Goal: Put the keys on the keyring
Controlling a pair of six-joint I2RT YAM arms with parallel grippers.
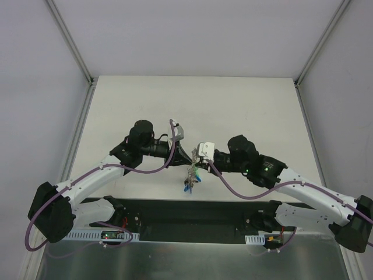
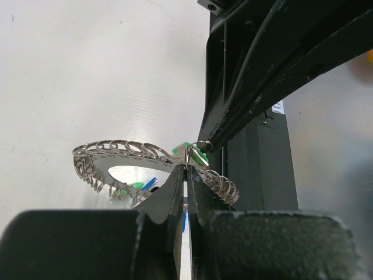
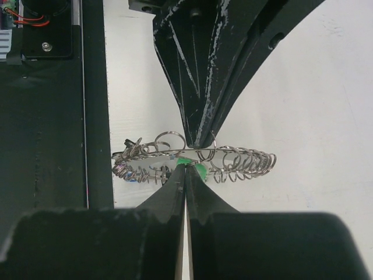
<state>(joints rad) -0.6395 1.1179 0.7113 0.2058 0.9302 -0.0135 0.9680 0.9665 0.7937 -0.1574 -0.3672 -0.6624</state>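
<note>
The keyring (image 1: 190,177) is a flat grey ring fringed with small wire loops, held in the air between both arms. In the left wrist view my left gripper (image 2: 186,167) is shut on the keyring's (image 2: 96,162) rim. My right gripper (image 3: 186,165) is shut on the green-headed key (image 3: 201,170), right under the keyring's (image 3: 239,153) edge. That key (image 2: 197,153) also shows at the tip of the right fingers (image 2: 233,116). A blue key (image 2: 150,184) and another green key (image 2: 135,186) hang from the ring. In the top view the left gripper (image 1: 190,158) and right gripper (image 1: 199,161) meet tip to tip.
The white table (image 1: 192,99) lies below and beyond the arms. A black base strip (image 1: 192,213) runs along the near edge just under the hanging ring. Metal frame posts (image 1: 70,41) stand at the back corners.
</note>
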